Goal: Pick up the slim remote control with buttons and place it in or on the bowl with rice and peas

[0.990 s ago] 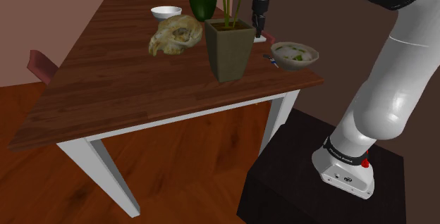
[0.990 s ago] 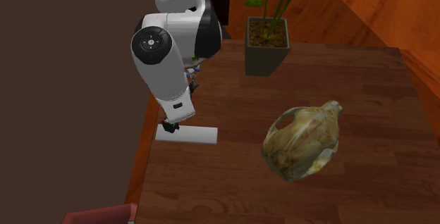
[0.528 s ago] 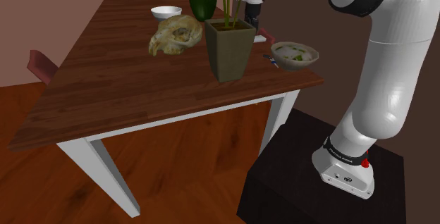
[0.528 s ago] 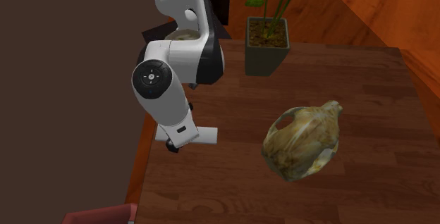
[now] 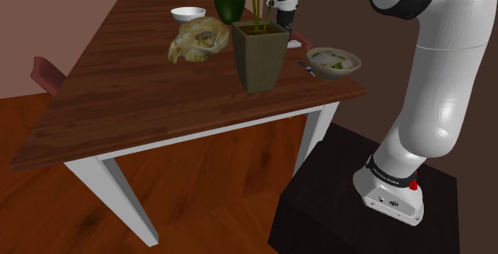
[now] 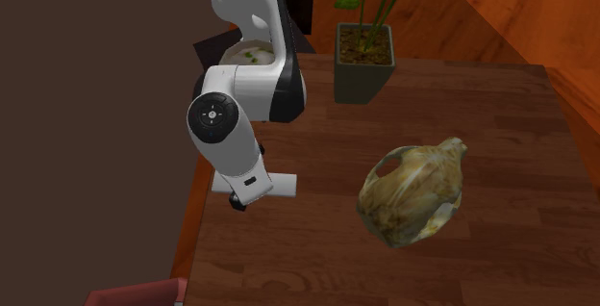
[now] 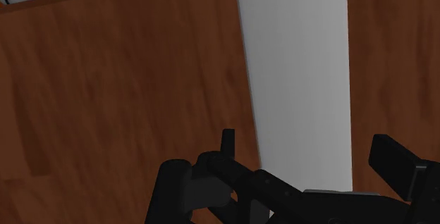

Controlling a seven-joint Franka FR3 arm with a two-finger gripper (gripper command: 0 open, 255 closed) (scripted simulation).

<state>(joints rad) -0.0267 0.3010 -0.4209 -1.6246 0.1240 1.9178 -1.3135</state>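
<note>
Pincer [image 7: 305, 145]: black fingers apart, astride the near end of a flat white bar, low over the tabletop. Whether they touch its sides cannot be told.
Planter [image 5: 259, 53]: square dark pot with green stalks, just to the left of the robot's hand in the shoulder view. It is no part of the job.
Remote [image 7: 296, 82]: drawn as a plain white bar with no buttons to be seen. It appears to lie flat on the brown wooden table [image 5: 144, 93], close to the edge, with one end between the fingers.
Rice bowl [image 5: 333, 61]: pale bowl of white filling with green specks, at the table corner nearest the stand. In the shoulder view it sits to the right of the remote and apart from it, holding nothing but food.
Done: by the look of it, the reach and the lining-up over the remote.
Left: closing on the bar, lifting it, carrying it across to the bowl, and setting it in or across the rim.
</note>
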